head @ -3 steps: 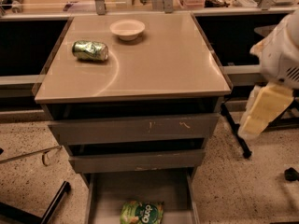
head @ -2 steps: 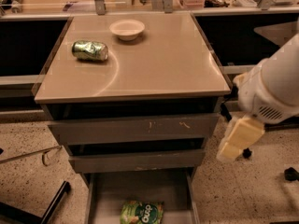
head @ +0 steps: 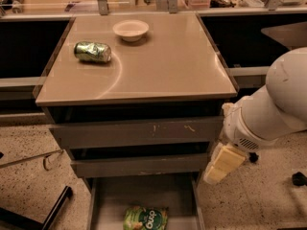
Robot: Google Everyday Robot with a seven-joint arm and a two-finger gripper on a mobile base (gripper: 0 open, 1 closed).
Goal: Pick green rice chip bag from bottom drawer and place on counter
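The green rice chip bag lies flat on the grey floor of the open bottom drawer, near the lower edge of the view. The beige counter tops the grey drawer cabinet. My gripper hangs from the white arm at the right, beside the cabinet's right front corner, level with the middle drawer and up and to the right of the bag. It holds nothing that I can see.
A dented green drink can lies on its side on the counter's left part. A small white bowl stands at the counter's back. Two scuffed grey drawers sit above the bottom one. Dark side tables flank the cabinet.
The arm has swung leftward and down, bringing the gripper from well right of the cabinet to its right front corner. The bag, can and bowl have not moved.
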